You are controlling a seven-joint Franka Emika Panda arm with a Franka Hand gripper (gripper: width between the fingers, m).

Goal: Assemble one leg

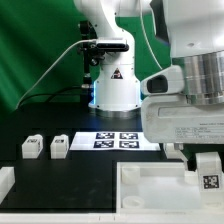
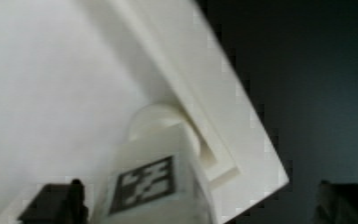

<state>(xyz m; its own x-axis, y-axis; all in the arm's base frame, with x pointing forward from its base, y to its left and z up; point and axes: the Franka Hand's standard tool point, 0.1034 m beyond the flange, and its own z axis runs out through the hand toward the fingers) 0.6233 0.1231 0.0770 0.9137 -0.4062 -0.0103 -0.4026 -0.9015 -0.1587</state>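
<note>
A leg (image 1: 209, 181), a small white block with a black-and-white tag, stands upright at the corner of the large white panel (image 1: 150, 188) at the exterior view's lower right. My gripper (image 1: 207, 170) hangs right over it, fingers either side. In the wrist view the leg (image 2: 149, 185) rests against the panel's (image 2: 69, 90) raised rim. My gripper (image 2: 199, 208) is open: both dark fingers (image 2: 55, 202) stand apart from the leg, with gaps showing. Two more legs (image 1: 32, 147) (image 1: 59, 146) lie on the black table at the exterior view's left.
The marker board (image 1: 118, 139) lies flat on the table in front of the robot's white base (image 1: 115, 88). A white block (image 1: 5, 182) sits at the exterior view's lower left edge. Green curtains hang behind.
</note>
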